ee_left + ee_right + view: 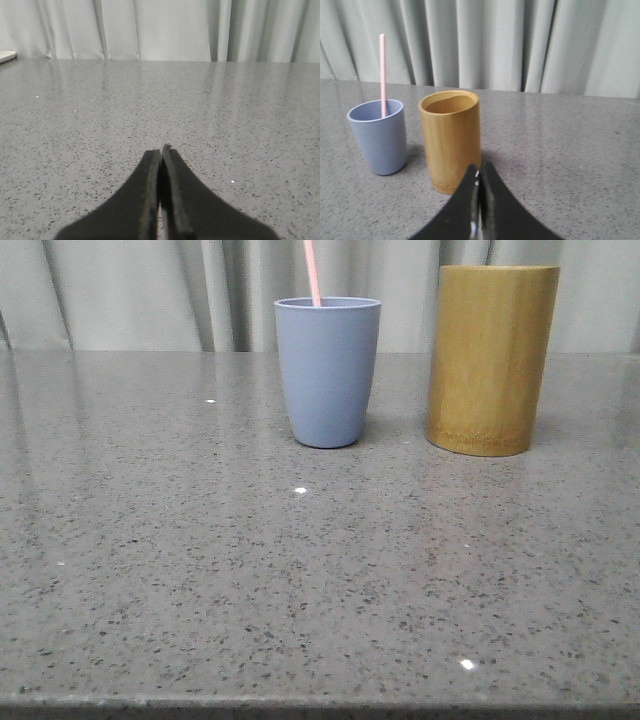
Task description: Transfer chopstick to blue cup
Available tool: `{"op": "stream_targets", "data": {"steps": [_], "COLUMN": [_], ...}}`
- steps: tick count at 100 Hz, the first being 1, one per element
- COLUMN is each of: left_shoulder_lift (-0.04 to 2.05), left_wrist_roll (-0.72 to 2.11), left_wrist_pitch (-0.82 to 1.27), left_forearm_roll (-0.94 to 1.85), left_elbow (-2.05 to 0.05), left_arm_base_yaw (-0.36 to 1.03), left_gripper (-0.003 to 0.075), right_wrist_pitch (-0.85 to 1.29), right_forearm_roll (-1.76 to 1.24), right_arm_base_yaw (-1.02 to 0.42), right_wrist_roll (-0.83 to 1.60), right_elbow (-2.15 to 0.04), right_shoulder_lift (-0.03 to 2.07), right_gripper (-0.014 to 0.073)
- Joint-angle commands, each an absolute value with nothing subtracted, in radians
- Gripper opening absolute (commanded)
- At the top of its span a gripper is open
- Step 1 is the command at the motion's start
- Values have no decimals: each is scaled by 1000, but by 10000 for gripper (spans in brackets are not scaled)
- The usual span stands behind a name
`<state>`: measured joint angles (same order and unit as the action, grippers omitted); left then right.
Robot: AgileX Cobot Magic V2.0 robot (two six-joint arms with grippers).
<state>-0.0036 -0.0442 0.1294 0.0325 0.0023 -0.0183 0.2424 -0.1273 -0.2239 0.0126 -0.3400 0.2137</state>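
1. I see the chopstick (311,272) standing inside the blue cup (328,371), its lower end hidden in the cup and its upper part leaning against the far rim. It stays up because the rim props it.
2. From my right wrist camera the same stick rises well above the cup's mouth, so the cup alone carries it; nothing grips it.
3. The bamboo holder (491,358) stands just beside the cup on the counter (300,580), not touching it. Its mouth looks empty from the right wrist view, which fits a stick taken out of it.
4. My right gripper (478,175) sits low and back from the holder, fingers pressed together on nothing.
5. My left gripper (161,152) rests over bare counter, fingers closed too, holding nothing.
6. My read: the transfer looks done. Both arms are parked clear so they cannot knock the cup or tip the leaning stick.
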Motion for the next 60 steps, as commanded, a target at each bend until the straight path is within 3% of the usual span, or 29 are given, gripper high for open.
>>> {"op": "stream_targets", "data": {"steps": [1, 60], "left_shoulder_lift": [-38, -38], "left_wrist_roll": [-41, -41], "left_wrist_pitch": [50, 50], "left_forearm_roll": [41, 41], "left_elbow": [11, 11], "left_arm_base_yaw": [-20, -20], "left_gripper": [-19, -19], "right_wrist_pitch": [134, -12], "right_forearm_roll": [-119, -53], "right_arm_base_yaw": [-194, -51], "right_wrist_roll": [16, 16], "right_elbow": [-349, -104], "right_shoulder_lift": [223, 121], "right_gripper": [-69, -69]}}
